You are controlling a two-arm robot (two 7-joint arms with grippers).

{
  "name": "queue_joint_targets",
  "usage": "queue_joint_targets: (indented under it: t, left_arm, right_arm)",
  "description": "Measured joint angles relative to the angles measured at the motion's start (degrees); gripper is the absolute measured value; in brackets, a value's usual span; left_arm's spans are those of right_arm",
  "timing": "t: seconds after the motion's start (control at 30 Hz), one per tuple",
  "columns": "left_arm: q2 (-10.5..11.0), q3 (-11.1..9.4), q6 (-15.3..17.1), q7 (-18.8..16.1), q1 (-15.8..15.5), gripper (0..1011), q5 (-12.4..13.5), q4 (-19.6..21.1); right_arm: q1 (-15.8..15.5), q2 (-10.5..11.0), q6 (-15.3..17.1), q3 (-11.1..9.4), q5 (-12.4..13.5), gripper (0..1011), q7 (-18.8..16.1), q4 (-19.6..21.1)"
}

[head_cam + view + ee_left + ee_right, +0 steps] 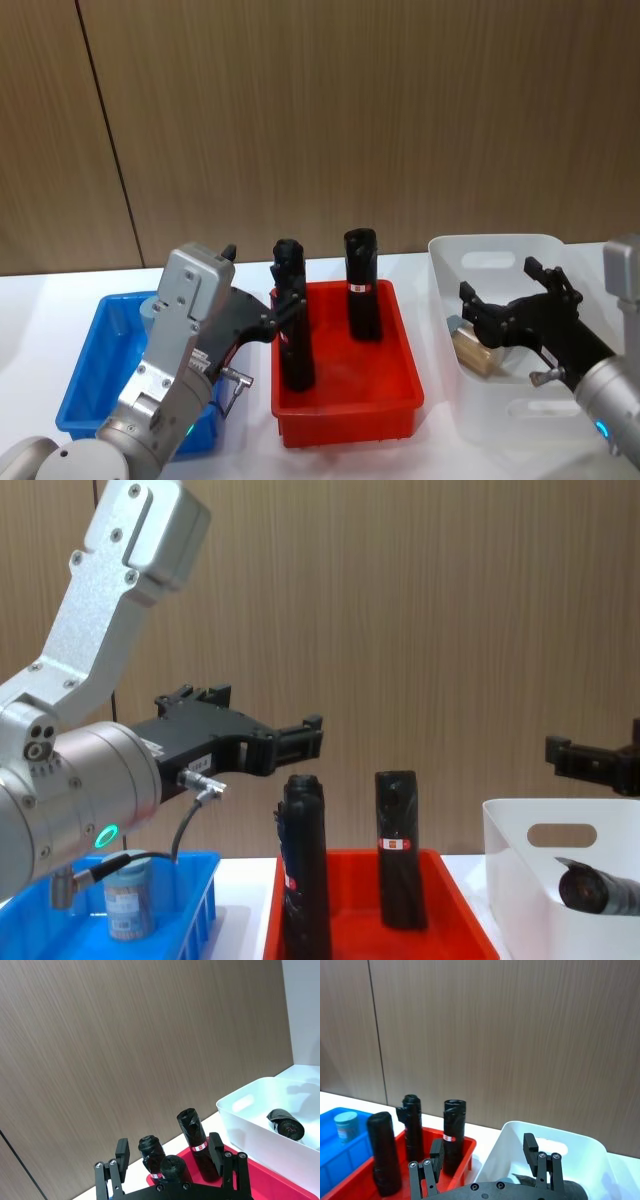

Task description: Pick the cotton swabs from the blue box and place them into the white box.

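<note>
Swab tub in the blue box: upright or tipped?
Upright. The cotton swabs tub stands on its base in the blue box, pale-blue lid on top; the right wrist view shows the lid facing up.

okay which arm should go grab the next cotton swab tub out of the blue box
Probably the left. The left gripper, jaws open and empty, hangs beside the blue box, where a cotton swab tub stands. The right gripper is over the white box, across the red crate.

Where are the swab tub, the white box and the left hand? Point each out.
swab tub [128,905], chest view, on its labelled side.
white box [497,245], head view, on its far rim.
left hand [300,738], chest view, between its fingertips.
</note>
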State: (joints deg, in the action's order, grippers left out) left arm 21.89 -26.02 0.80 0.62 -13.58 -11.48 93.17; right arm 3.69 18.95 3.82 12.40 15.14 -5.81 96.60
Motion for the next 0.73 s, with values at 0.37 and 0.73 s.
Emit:
queue_joint_targets:
  t: [0.37,0.73]
  left_arm:
    - [0.0,0.0,0.0,0.0,0.0,1004,0.0,0.0]
    - [0.0,0.0,0.0,0.0,0.0,1004,0.0,0.0]
  right_arm:
    - [-4.1,0.4,-1.8,0.5,1.3,1002,1.8,4.2]
    - [-4.5,0.4,-1.9,0.6,1.3,1002,2.0,4.6]
